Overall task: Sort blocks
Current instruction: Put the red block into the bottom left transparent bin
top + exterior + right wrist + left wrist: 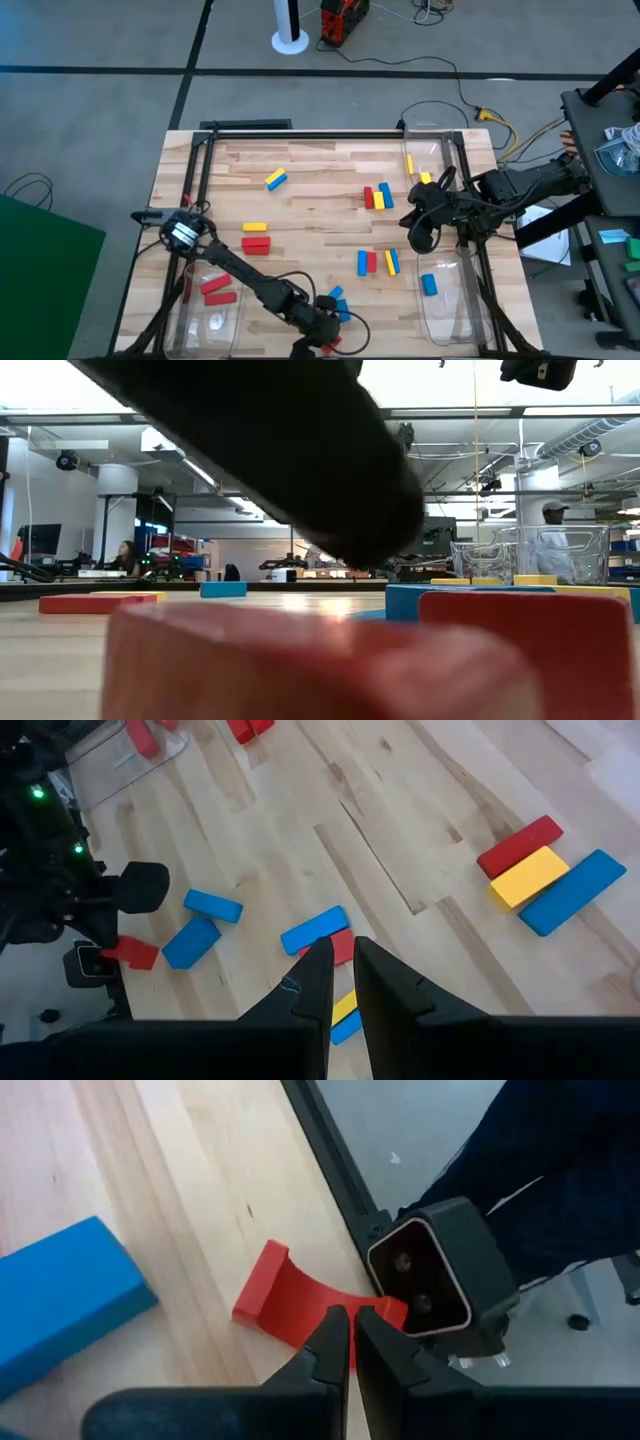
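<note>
My left gripper [326,338] is shut at the table's near edge, its tips [350,1330] over a red arch-shaped block [290,1302] lying flat beside the low camera's housing [432,1280]. Two blue blocks [338,303] lie just beyond it. My right gripper [420,232] hovers slightly open and empty above the right half of the table, over a blue, red and yellow row [376,262]. More blocks lie on the wood: a red-yellow-blue group [377,196], a yellow block with two red ones [255,236], and a yellow-blue pair [275,180]. My left gripper's shut fingertips stand above the red arch block's curved side [318,1312], pointing down at the table. Whether they touch it I cannot tell, since the fingers themselves cover that spot.
Clear bins stand at the table's edges. The near left one [205,312] holds red blocks [217,290], the near right one [450,305] a blue block [428,285], and the far right one [440,150] yellow blocks [417,170]. A dark frame rail [330,1150] runs along the near edge.
</note>
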Controlling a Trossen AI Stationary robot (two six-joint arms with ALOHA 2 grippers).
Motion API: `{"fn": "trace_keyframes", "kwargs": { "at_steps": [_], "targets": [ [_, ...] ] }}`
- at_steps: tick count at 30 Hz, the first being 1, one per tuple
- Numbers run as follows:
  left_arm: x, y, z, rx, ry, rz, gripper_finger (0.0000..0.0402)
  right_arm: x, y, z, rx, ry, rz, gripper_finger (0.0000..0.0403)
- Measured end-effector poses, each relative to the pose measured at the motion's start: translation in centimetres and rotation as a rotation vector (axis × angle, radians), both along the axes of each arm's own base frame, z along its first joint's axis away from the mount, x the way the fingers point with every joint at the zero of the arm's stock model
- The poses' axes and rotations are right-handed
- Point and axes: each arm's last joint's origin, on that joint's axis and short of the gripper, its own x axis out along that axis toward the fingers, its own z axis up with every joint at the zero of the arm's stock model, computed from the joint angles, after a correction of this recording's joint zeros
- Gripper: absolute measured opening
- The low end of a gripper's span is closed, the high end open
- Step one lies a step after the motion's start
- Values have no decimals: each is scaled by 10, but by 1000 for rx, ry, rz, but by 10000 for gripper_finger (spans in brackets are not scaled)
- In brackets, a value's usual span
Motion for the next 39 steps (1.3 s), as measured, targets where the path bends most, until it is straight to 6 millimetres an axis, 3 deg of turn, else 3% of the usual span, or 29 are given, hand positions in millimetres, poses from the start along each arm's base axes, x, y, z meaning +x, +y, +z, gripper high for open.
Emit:
{"fn": "trace_keyframes", "kwargs": {
  "at_steps": [19,39],
  "targets": [
    [11,12,-7,11,-26,10,0,0,0,0,-1,-3,-25,34],
    [5,19,-9,55,71,102,0,1,-1,-3,-12,4,-28,34]
  ]
}}
